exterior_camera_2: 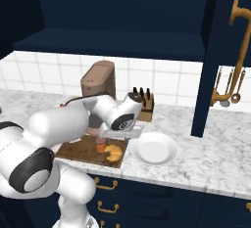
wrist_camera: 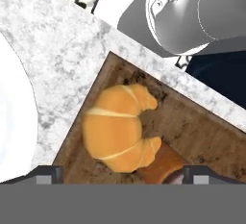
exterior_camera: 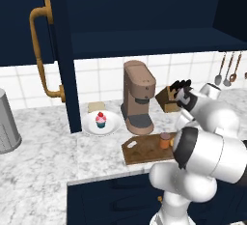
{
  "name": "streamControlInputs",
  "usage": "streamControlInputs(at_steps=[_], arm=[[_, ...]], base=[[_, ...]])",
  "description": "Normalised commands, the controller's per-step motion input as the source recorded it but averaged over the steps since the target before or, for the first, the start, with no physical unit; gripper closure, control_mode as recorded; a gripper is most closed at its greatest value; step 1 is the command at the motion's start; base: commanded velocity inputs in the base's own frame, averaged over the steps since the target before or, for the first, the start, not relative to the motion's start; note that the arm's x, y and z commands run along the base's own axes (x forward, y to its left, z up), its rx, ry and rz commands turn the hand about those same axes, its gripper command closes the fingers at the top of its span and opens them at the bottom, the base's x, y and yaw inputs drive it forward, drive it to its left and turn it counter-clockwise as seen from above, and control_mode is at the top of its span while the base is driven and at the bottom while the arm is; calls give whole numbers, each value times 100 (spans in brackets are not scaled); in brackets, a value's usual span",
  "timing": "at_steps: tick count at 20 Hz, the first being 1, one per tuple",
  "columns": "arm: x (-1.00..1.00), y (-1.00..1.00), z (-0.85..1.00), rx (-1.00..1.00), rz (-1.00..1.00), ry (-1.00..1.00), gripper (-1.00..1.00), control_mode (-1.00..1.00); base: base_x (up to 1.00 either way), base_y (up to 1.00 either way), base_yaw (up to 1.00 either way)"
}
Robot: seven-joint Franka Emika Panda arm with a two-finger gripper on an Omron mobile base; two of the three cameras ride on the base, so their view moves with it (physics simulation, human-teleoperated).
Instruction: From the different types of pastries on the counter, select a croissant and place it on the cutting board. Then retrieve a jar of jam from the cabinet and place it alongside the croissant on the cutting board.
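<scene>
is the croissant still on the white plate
No, the croissant lies on the cutting board, beside the jar of jam; the white plate sits apart.

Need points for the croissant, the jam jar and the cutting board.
croissant [wrist_camera: 117, 127]: hand view, on the middle of its golden body.
jam jar [exterior_camera: 165, 141]: left base view, on its orange side.
cutting board [exterior_camera: 140, 152]: left base view, on bare wood near its left end.

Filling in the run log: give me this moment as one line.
end effector: open above jar | jar of jam: on cutting board | croissant: on board, touching jar | cupcake: on plate | cabinet: open
</scene>
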Motion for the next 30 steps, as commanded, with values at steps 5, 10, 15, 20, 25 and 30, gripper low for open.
streamControlInputs(at_steps=[5, 10, 15, 20, 25, 30], arm=[[-2, 0, 48, 2, -23, 14, -100, -100], [-9, 12, 28, -8, -1, 37, -100, -100], [-83, -26, 2, -1, -2, 22, -100, -100], [-100, -15, 0, -1, -1, -8, -100, -100], [-96, 0, 0, -7, -10, -2, -100, -100], [-64, 2, -14, -17, -10, 8, -100, -100]], base=[[0, 0, 0], [0, 0, 0], [0, 0, 0], [0, 0, 0], [0, 0, 0], [0, 0, 0]])
